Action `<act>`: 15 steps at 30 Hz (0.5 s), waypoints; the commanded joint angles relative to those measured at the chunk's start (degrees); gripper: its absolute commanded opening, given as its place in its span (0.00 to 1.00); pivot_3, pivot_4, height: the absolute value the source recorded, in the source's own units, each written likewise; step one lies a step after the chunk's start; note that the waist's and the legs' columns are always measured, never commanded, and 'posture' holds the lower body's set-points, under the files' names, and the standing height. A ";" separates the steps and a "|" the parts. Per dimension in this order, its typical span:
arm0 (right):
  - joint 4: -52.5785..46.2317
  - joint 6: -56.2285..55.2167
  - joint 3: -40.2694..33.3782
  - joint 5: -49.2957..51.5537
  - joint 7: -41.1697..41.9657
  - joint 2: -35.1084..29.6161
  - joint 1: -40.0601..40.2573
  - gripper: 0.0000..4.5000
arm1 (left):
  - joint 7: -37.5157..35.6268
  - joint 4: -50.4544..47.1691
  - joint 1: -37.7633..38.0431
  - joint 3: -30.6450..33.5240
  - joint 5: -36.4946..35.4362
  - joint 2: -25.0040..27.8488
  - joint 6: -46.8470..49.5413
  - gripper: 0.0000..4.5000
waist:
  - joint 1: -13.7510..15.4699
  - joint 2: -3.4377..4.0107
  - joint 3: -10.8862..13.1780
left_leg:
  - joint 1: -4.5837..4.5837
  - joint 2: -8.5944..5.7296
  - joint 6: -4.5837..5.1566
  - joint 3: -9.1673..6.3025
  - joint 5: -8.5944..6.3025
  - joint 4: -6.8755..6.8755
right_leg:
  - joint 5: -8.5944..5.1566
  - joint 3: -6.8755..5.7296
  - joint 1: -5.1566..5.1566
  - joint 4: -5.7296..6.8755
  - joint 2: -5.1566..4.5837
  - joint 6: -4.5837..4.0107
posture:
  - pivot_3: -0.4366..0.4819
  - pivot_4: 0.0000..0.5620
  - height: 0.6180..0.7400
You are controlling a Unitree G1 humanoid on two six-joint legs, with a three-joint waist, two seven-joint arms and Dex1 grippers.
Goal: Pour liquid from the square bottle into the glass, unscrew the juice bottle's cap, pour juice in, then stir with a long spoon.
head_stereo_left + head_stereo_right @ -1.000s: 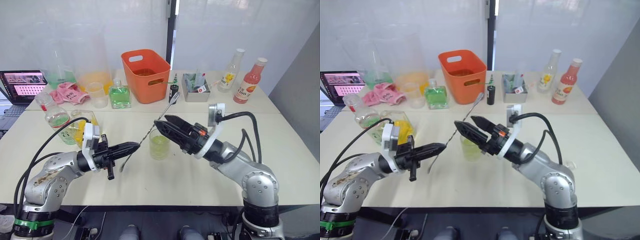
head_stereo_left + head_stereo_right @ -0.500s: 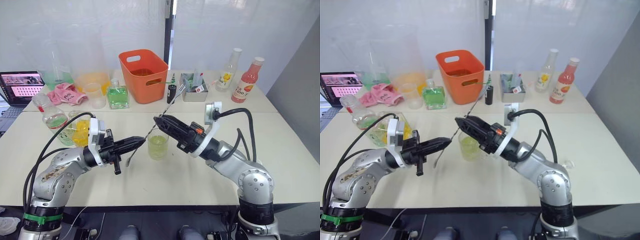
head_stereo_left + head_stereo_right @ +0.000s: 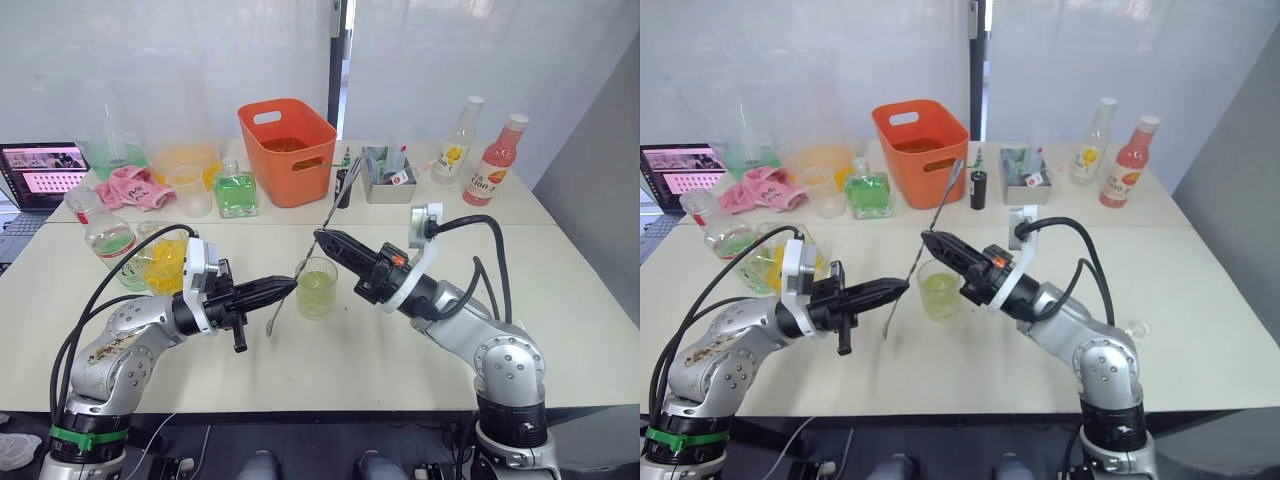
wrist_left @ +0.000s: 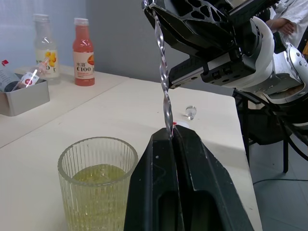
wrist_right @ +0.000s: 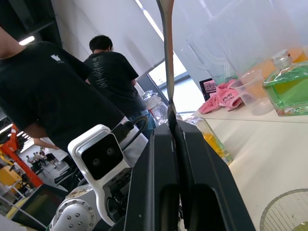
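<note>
Since the earlier frame, your long spoon (image 3: 318, 228) has tipped more upright and come in beside the glass (image 3: 317, 288), and the right claw has closed on the spoon. Both claws pinch the spoon: the left claw (image 3: 290, 286) grips it low on the twisted stem, its fingers pressed together on the metal, and the right claw (image 3: 320, 237) grips it higher up. The spoon slants above the table, one end hanging down left of the glass, the other rising toward the orange basket (image 3: 288, 150). The glass stands on the table (image 3: 560, 290) between the two claws and holds pale yellow-green liquid. Further left, the square bottle (image 3: 163, 263) with orange liquid sits beside the juice bottle (image 3: 112, 238). A white cap (image 4: 180, 124) lies on the table beyond the left claw.
</note>
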 commanded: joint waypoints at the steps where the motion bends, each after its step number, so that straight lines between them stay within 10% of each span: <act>1: -0.58 -1.23 0.07 -1.13 0.81 -0.39 -1.23 0.00 | 0.64 -0.79 -1.80 0.31 0.28 1.04 0.56 0.00 | 0.00 0.00 0.00 | 0.00 0.00 0.00 0.00 0.00 0.00 | 0.00 0.00 0.00 0.00 0.00 0.00 | 0.48 0.27 0.99; 7: -0.33 -1.27 -0.26 -2.06 1.13 -0.62 -1.75 0.00 | -0.02 -0.05 -2.96 0.90 -1.11 2.09 3.27 0.00 | -0.01 0.00 0.00 | 0.00 0.00 0.00 0.00 0.00 -0.01 | 0.00 0.00 -0.01 -0.01 0.00 0.00 | 0.48 0.27 0.99; 15: -0.01 -1.62 -0.60 -2.90 0.76 -0.42 -2.23 0.00 | -1.20 0.36 -3.52 1.54 -2.49 3.29 5.27 0.57 | -0.01 0.01 0.01 | -0.01 0.00 0.00 0.00 0.00 -0.02 | 0.00 0.00 -0.02 -0.01 0.00 0.00 | 0.48 0.27 0.99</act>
